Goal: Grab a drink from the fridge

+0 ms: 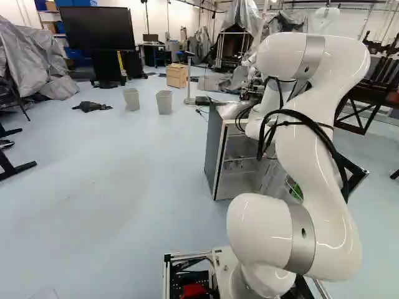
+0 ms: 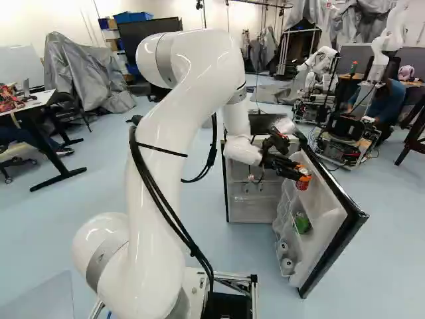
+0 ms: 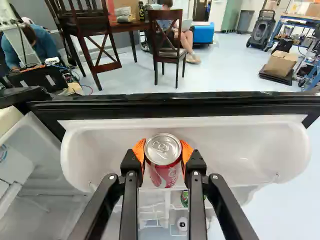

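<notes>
Claw (image 2: 296, 173), right of center in right base view, gripping red can (image 3: 164, 174) between orange pads (image 3: 139, 150), can at top bin (image 3: 100, 150) of open fridge door (image 2: 337, 193); green can (image 2: 302, 223) sits lower in door.

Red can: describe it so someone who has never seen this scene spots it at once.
Look for the fridge, then its open door. By its white upper rack is the red can, silver lid up, gripped between the jaws' orange pads. The green item and pale round ones sit lower in the door, away from the jaws.
</notes>
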Robot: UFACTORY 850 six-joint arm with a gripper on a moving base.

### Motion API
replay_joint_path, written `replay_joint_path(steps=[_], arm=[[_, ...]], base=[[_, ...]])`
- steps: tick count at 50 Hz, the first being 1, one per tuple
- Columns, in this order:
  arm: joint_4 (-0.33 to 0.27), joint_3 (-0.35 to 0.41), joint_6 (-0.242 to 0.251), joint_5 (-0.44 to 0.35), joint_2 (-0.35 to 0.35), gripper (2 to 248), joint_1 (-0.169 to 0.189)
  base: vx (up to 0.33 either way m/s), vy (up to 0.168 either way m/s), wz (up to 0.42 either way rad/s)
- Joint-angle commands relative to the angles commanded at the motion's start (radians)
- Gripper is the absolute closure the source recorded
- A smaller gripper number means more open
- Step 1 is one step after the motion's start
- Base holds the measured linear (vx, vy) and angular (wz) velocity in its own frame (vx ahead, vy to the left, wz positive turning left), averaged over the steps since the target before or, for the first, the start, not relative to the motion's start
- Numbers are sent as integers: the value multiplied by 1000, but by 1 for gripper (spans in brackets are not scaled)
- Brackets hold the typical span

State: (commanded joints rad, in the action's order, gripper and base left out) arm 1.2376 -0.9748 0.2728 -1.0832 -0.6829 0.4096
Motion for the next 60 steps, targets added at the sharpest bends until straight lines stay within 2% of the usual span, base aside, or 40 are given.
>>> replay_joint_path(steps=[43, 52, 60], arm=[[-6, 74, 0, -123, 45, 156, -52], [-33, 90, 0, -153, 55, 156, -64], [-84, 110, 0, -177, 67, 156, -72]], base=[[0, 0, 0], [0, 0, 0], [0, 0, 0]])
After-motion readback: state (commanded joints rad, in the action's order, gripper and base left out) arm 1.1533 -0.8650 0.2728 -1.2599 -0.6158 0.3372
